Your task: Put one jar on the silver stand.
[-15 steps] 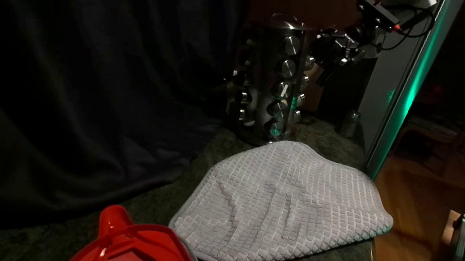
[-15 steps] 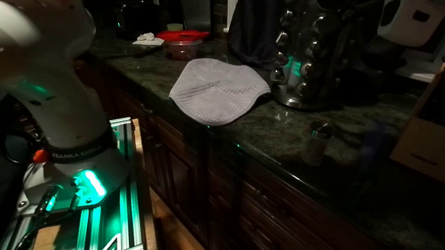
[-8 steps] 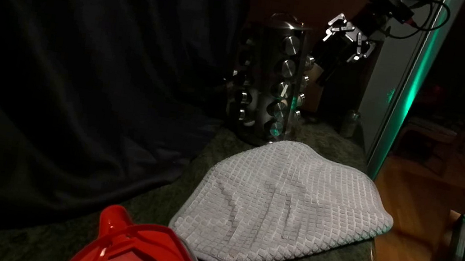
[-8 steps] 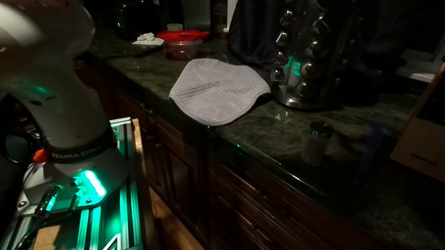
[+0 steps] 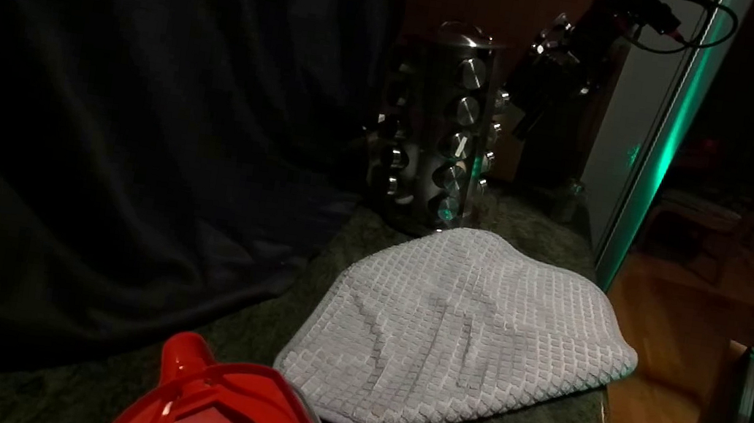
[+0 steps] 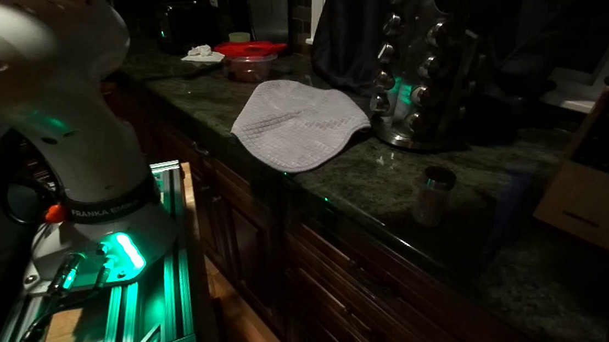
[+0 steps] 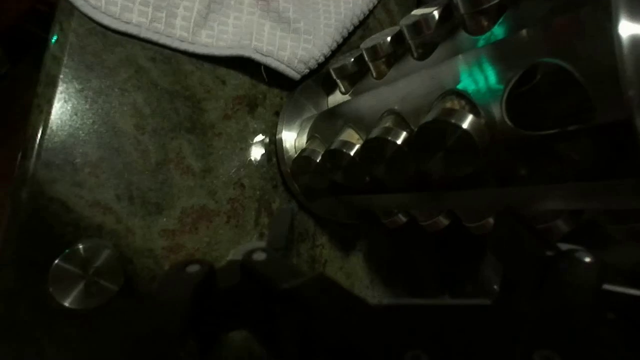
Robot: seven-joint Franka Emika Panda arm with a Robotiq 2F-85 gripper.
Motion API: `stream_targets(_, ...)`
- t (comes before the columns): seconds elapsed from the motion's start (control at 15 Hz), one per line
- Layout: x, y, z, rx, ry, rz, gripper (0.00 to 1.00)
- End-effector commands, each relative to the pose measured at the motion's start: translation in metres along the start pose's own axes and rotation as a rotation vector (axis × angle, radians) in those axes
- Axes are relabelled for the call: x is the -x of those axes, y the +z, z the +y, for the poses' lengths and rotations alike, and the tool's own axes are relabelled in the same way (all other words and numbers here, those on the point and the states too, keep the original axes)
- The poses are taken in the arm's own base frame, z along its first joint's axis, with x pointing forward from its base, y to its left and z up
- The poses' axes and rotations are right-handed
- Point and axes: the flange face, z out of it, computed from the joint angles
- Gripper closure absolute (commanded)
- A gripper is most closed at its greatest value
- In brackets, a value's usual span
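Silver stand (image 5: 432, 131) has the gripper (image 5: 524, 107) beside its upper tiers, spread wide, and in an exterior view stands far on the dim, mottled worktop (image 6: 357, 167) beside a dark drape (image 6: 344, 36), open surface running from its base to the upright jar (image 6: 432, 199) by the near edge (image 6: 405, 243).

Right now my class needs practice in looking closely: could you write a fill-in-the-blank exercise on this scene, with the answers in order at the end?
1. The loose jar stands ____ on the counter, not lying on its side.
2. In both exterior views, the cloth lies ____ the plastic container and the silver stand.
3. The container's lid is coloured ____.
4. In the wrist view, a round hole in the silver stand looks ____ rather than filled.

Missing words: upright; between; red; empty.
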Motion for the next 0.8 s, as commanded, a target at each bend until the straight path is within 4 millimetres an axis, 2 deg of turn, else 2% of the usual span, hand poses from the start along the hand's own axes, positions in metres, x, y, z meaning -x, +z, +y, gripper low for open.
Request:
stream_targets(0.0,0.012,-0.005,0.004,0.049,-0.061,0.055,0.0)
stream_targets(0.73,0.045,-0.018,0.004,0.069,-0.293,0.078,0.0)
